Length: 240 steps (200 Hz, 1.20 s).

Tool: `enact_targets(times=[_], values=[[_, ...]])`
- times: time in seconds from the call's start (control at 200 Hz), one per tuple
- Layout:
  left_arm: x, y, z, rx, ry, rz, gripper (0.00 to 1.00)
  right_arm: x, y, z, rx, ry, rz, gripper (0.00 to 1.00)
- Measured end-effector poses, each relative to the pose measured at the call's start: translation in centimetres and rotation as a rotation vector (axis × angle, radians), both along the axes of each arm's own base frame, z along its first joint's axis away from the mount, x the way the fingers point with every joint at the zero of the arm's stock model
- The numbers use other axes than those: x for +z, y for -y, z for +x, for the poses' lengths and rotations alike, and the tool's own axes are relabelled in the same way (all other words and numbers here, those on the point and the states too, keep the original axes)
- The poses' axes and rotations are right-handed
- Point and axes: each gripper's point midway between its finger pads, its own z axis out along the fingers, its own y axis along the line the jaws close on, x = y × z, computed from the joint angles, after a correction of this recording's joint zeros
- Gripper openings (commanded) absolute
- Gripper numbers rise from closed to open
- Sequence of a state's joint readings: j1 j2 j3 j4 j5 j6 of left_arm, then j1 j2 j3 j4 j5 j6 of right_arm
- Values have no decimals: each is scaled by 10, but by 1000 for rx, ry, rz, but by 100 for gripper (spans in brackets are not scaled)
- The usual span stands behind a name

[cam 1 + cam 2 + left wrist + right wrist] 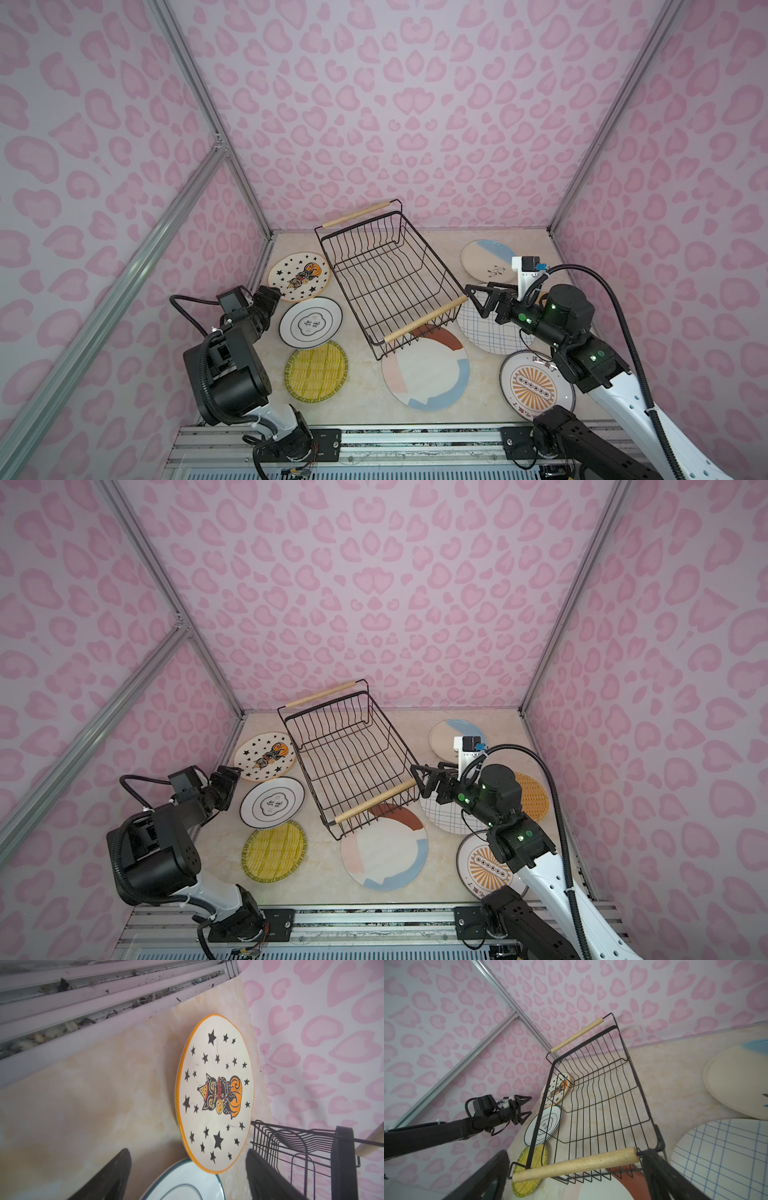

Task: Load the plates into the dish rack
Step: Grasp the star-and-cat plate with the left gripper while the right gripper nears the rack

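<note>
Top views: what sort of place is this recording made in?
Likely a robot test booth, not a kitchen: pink patterned panels on an aluminium frame, two arms mounted on a rail, plates around a dish rack.

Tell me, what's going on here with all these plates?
Two robot arms are set to load plates into the black wire dish rack, which is empty. The plates all lie flat on the table around it. The left arm has its jaws open beside the starred plate, not gripping it. The right arm has its jaws open near the rack's near wooden handle.
</note>
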<state>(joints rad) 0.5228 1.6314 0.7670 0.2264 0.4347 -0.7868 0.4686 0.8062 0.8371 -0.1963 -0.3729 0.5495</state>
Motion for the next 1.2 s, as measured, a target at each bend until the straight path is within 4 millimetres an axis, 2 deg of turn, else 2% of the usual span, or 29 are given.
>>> enact_targets(times=[0.135,0.255,0.415,0.575,0.795,1.2], values=[[-5,-4,13,-24,3,-18,83,-3,-18,-9,80,-7,-43,100],[-20,-1,20,-52,-16,-60,77,-9,-22,-8,90,-13,-65,100],[-35,3,27,-89,-30,-105,74,-15,-27,-5,105,-30,-80,100],[-37,4,37,-121,-5,-120,67,-23,-35,-3,129,-50,-96,100],[-38,4,51,-143,21,-139,64,-37,-51,-4,173,-88,-118,100],[-43,14,67,-152,-37,-169,52,-38,-56,-6,180,-88,-123,100]])
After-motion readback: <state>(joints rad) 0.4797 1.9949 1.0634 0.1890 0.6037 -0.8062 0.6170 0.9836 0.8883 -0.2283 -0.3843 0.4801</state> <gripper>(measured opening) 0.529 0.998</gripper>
